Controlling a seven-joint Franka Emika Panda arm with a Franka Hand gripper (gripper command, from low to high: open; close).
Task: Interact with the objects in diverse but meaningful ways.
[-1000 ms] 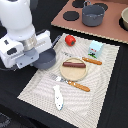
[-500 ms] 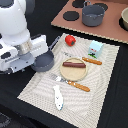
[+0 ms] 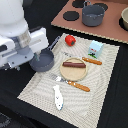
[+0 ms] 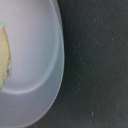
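Note:
The grey long-handled saucepan [image 3: 44, 61] sits at the left edge of the striped mat [image 3: 100, 90], handle pointing toward the red tomato [image 3: 70, 40]. My gripper [image 3: 36, 56] hangs right over the pan's rim, its fingers showing below the white wrist. The wrist view shows the saucepan's grey wall [image 4: 35, 55] very close, against the dark table [image 4: 95, 65]. The brown sausage [image 3: 74, 64] lies on the round wooden plate [image 3: 75, 75]. The light blue milk carton [image 3: 95, 48] stands farther back, and the white-and-blue fish [image 3: 58, 96] lies near the mat's front.
An orange-handled fork [image 3: 70, 82] and knife [image 3: 92, 61] flank the plate. A brown toy stove [image 3: 112, 30] with a dark grey pot [image 3: 93, 15] stands at the back. The white arm [image 3: 17, 35] fills the exterior view's left.
The arm has shifted slightly toward the exterior view's left, rising a little. The saucepan has shifted slightly toward the front left; the other items have stayed put.

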